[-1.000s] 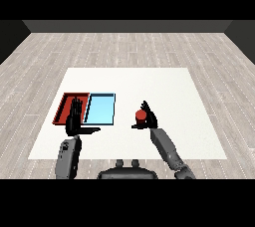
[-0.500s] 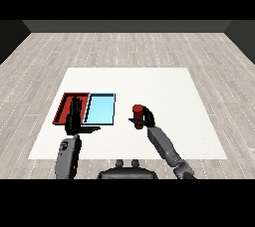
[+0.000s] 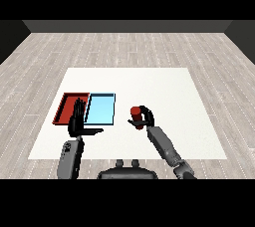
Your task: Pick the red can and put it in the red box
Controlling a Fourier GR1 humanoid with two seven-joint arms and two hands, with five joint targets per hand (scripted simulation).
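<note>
gripping one red can (image 3: 135, 114), right hand (image 3: 146, 118); left hand (image 3: 77, 122) spread; two trays.

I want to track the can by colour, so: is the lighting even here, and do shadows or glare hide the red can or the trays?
In the head view, light is flat and even across the white table; no glare shows. The red can stays bright, partly covered by the right hand curled round it. The red tray and blue tray read clearly, though the left hand overlaps their near edges.
</note>
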